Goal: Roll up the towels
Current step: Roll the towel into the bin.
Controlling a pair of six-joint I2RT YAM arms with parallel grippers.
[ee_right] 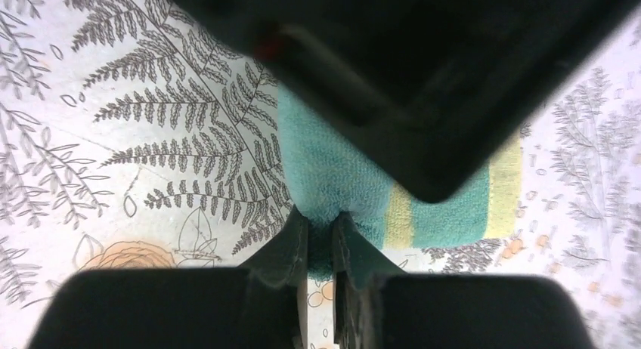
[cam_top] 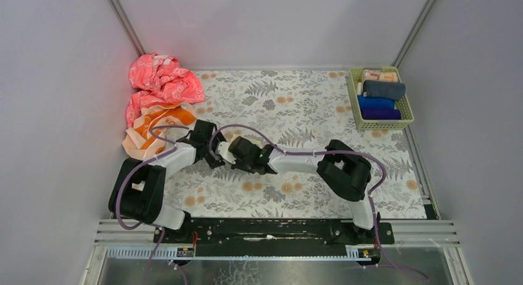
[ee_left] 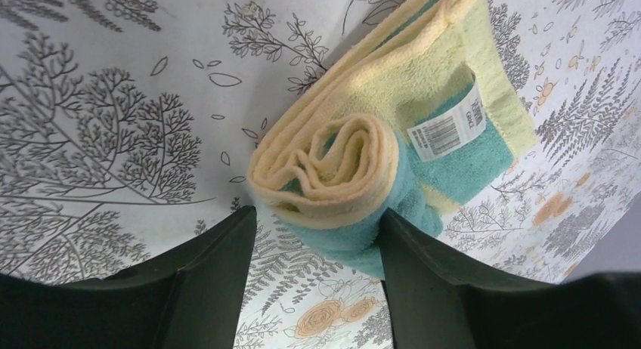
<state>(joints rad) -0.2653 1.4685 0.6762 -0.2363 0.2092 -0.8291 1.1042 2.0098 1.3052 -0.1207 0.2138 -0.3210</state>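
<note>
Two loose towels [cam_top: 161, 81] [cam_top: 157, 128], four basketed rolls [cam_top: 382, 89], one teal towel [ee_right: 325, 168] in right claw [ee_right: 321, 224].

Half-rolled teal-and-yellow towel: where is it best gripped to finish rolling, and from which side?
Likely take the towel across its rolled end, coming from the spiral face, jaws straddling the coil: compact there, while the flat labelled tail lies loose.

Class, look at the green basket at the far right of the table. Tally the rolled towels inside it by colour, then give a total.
Peach patterned towel: 1
Grey towel: 1
Blue towel: 1
Purple towel: 1
Total in the basket: 4
</note>
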